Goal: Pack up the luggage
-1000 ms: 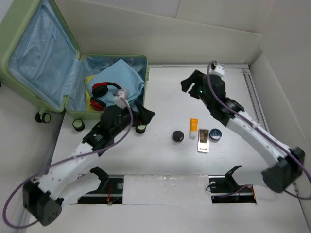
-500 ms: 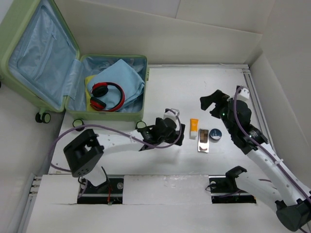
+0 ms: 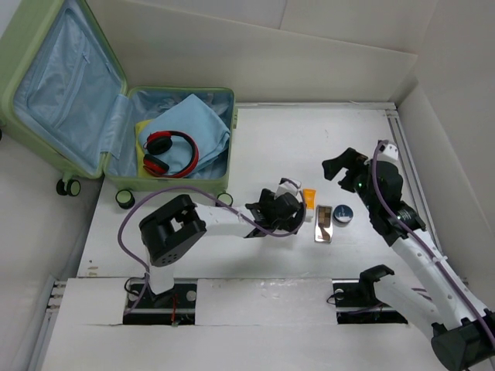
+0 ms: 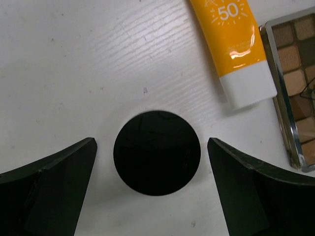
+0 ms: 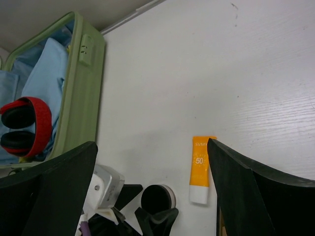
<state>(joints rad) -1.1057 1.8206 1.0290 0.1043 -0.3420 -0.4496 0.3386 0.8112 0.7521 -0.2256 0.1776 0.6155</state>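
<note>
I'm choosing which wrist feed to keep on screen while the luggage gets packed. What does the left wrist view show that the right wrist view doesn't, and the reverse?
Only the left wrist view shows more than a sliver of the eyeshadow palette, at its right edge. Only the right wrist view shows the open luggage, with red headphones on light blue fabric inside. Both show the orange sunscreen tube and the round black container. The container sits between the fingers of the open left gripper, which do not touch it.
</note>
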